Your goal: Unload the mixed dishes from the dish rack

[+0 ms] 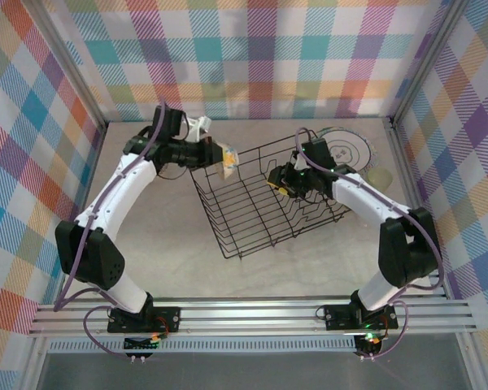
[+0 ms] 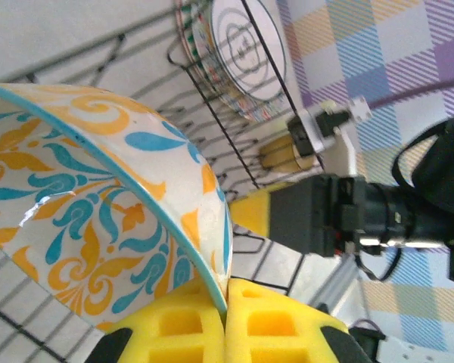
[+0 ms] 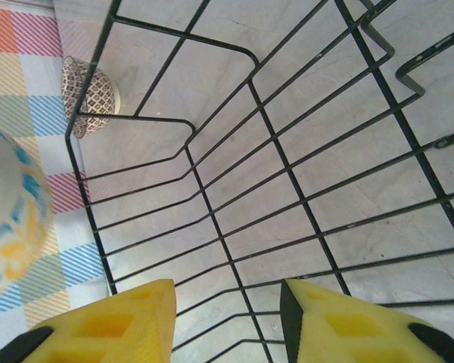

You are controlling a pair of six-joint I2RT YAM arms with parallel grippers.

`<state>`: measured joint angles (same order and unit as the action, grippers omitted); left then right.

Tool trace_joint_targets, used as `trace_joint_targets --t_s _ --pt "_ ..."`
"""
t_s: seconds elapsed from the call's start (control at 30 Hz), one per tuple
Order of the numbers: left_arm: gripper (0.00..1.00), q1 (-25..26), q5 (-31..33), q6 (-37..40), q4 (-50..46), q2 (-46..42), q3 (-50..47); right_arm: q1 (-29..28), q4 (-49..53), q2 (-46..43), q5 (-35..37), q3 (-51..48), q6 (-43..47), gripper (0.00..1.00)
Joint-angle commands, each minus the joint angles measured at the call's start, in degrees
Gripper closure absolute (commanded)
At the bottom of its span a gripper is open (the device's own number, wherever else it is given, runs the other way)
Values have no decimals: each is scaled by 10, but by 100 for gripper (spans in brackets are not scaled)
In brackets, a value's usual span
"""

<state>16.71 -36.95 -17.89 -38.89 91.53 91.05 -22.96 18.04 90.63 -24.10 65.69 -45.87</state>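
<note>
The dish rack (image 1: 260, 199) is a black wire basket in the middle of the table. My left gripper (image 1: 218, 157) hovers at its far left corner, shut on the rim of a small bowl (image 1: 228, 161) with an orange and blue pattern. In the left wrist view the yellow pads (image 2: 181, 325) pinch the bowl's (image 2: 83, 197) thin edge. My right gripper (image 1: 281, 182) is above the rack, open, with only rack wires (image 3: 242, 174) and table between its fingers (image 3: 106, 329). The held bowl (image 3: 11, 215) shows at the left of the right wrist view.
A large cream plate with dark lines (image 1: 351, 151) lies behind the rack at the far right, also seen as the plate (image 2: 242, 53) in the left wrist view. A pale cup (image 1: 380, 177) stands beside it. A small patterned cup (image 3: 87, 94) sits on the table outside the rack.
</note>
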Motion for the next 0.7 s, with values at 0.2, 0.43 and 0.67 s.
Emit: trace_joint_targets --t_s 0.2,0.43,0.67 --pt "100 -57 226 127 -233 35 214 -21 86 -71 29 13 100 37" --pt "100 -91 337 166 -298 118 302 -53 117 -117 19 15 172 12" --pt "100 -120 424 196 -347 213 377 -61 134 -182 -8 -27 214 1"
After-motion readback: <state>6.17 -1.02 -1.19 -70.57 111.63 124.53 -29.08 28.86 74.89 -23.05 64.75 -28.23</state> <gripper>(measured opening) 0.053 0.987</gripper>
